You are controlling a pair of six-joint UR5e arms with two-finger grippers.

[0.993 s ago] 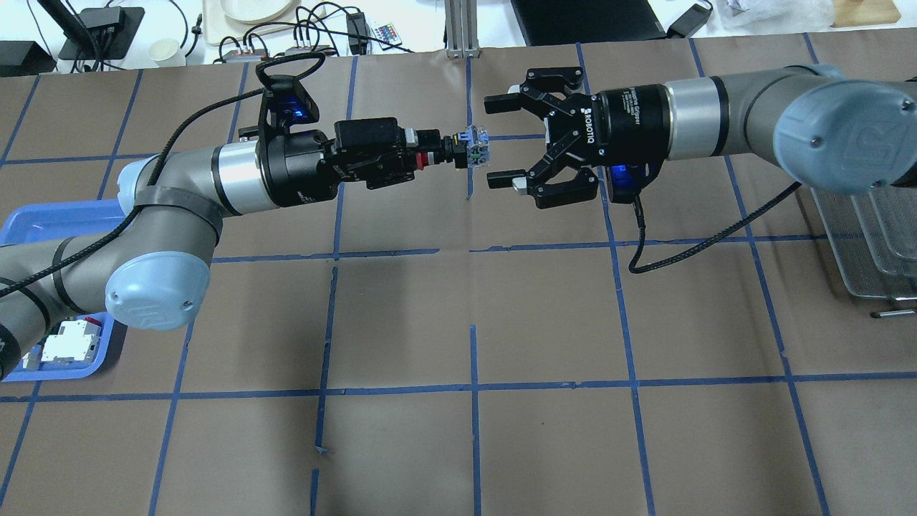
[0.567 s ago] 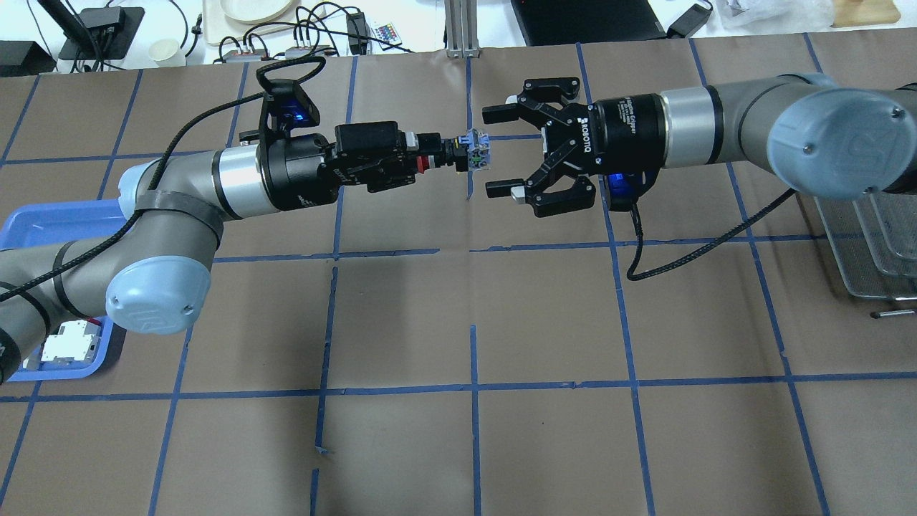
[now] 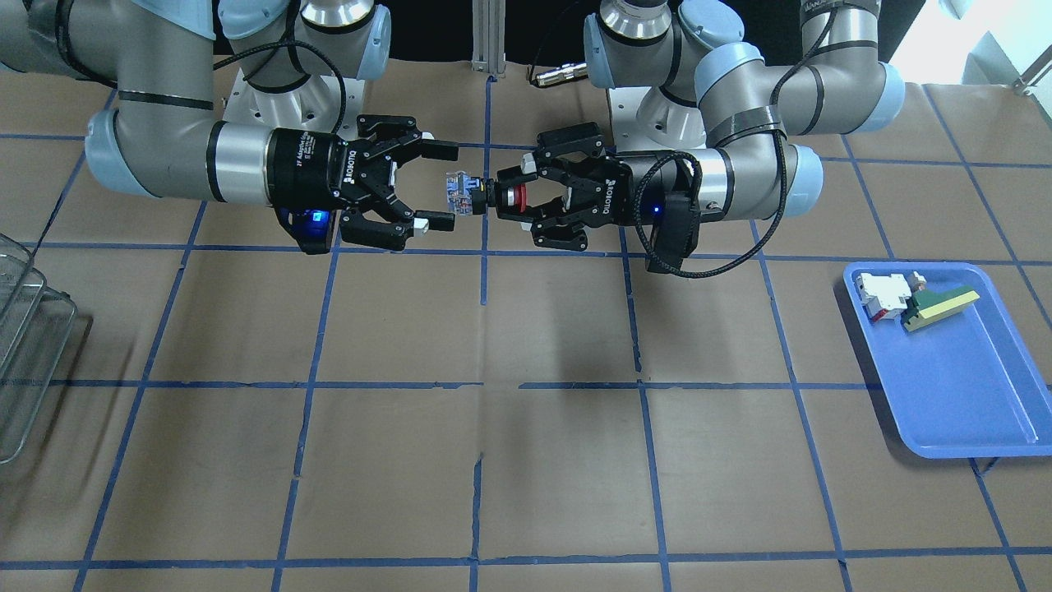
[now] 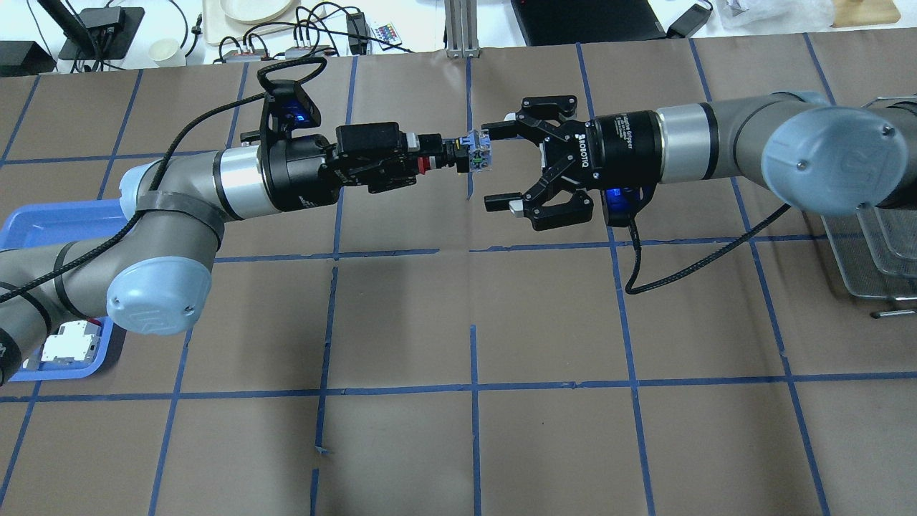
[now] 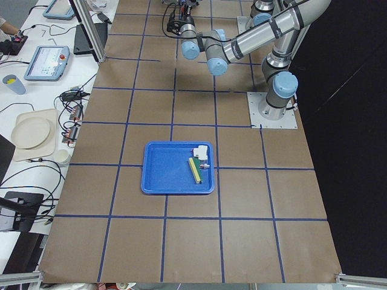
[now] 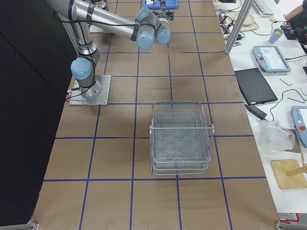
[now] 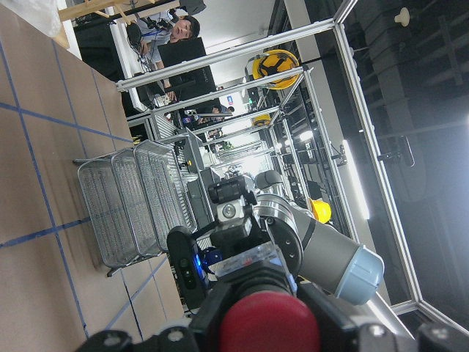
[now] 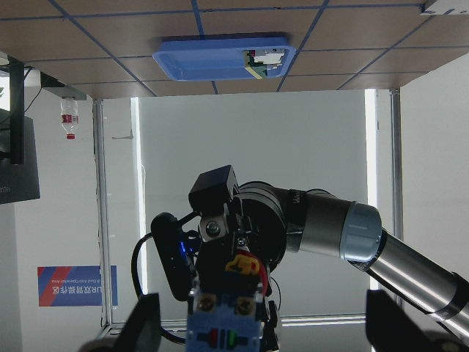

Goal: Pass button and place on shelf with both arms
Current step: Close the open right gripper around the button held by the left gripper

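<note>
Step in hand: the hand-over, mid-air above the bench, with the placing not yet begun.
Button: one; it is off the bench, red cap toward the left arm and clear block sticking out toward the right arm.
Left end effector: pinching the button at its cap and collar.
Right end effector: spread wide, one finger just beside the clear block and the other finger apart from it, so the block sits off-centre in the gap.
Next move, as I judge it: centre the block between the fingers, press together on it, and only then should the left let go; closing off-centre could twist or drop the button.
Arms: two.
Blue tray: one, on the left arm's side, holding two pieces, a white-and-red block and a green-and-yellow wedge.
Shelf: one wire rack, well apart on the right arm's side, nothing visible in it.
</note>
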